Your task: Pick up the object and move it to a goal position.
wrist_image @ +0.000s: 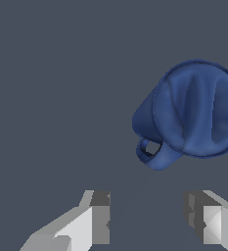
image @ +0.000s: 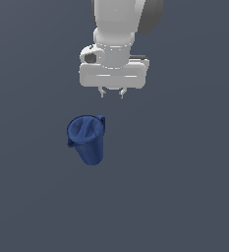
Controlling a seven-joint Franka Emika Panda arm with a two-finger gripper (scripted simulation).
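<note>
Hand [image: 112, 93] open, empty, apart from the blue pitcher [image: 88, 138].
Bare grey surface [image: 185, 197] surrounds the pitcher; wrist view crops its rim [wrist_image: 196, 108].

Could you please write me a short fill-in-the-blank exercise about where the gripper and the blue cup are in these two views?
1. The colour of the cup is dark ____.
2. The gripper holds ____ between its fingers.
3. The gripper's jaws stand ____.
4. In the wrist view, the small loop on the cup's side is its ____.

Missing words: blue; nothing; open; handle
</note>
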